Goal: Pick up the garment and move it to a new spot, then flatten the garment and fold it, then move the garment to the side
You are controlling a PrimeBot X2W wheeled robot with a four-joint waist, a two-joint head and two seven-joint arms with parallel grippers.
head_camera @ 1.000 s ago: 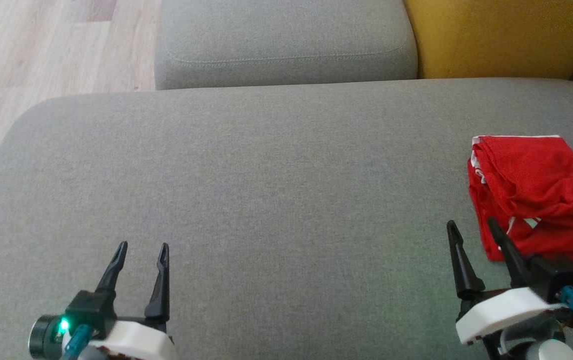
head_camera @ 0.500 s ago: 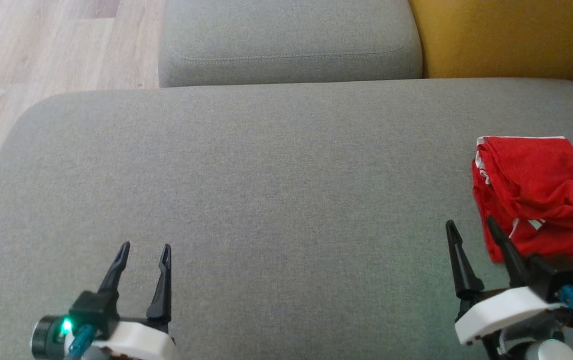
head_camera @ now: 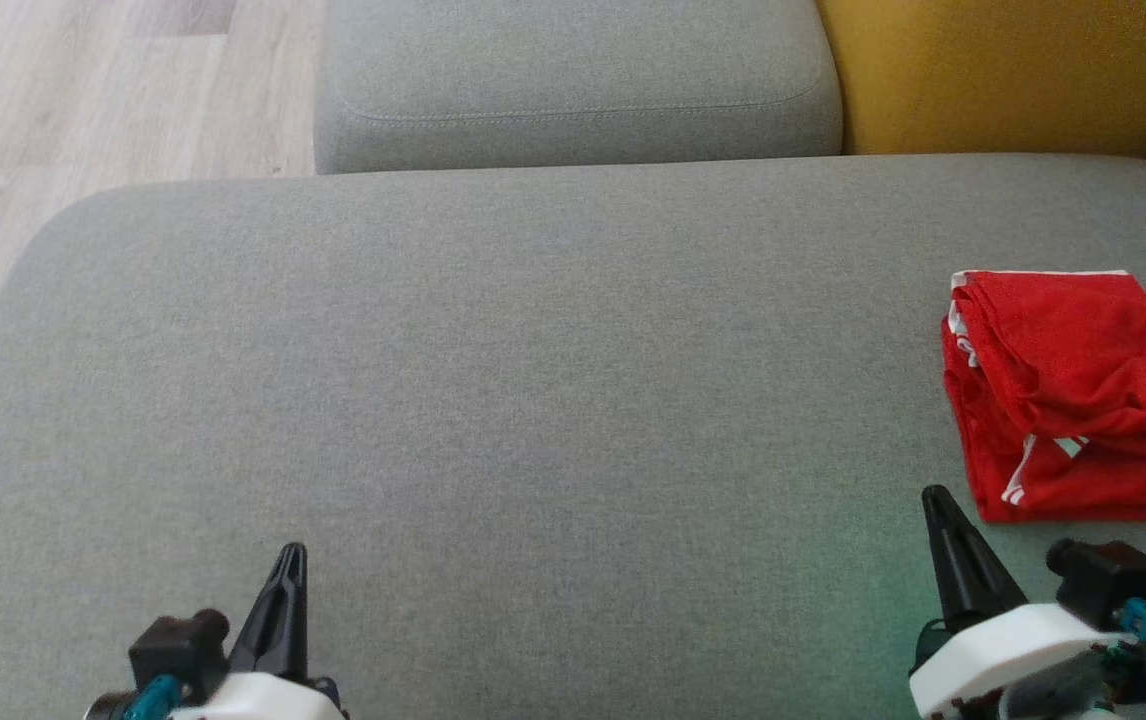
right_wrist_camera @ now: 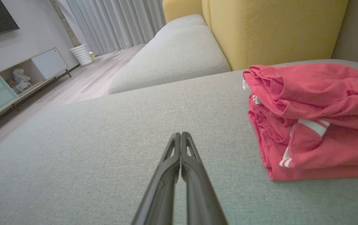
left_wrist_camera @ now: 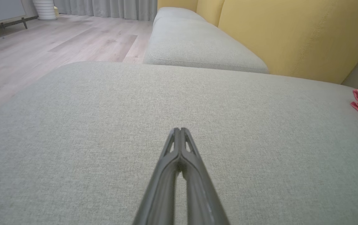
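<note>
My left claw is pinched tight, its fingers pressed together with nothing between them, low over the grey seat. My right claw is pinched tight too and holds nothing. The garment, red with white trim, lies folded in a loose stack on the seat's right side, just ahead and to the right of my right claw, not touching it. A yellow backrest rises behind it, and wood floor lies off to the left.

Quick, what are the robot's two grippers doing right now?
Left gripper: closed, holding nothing.
Right gripper: closed, holding nothing; the red garment lies beside it, untouched.
</note>
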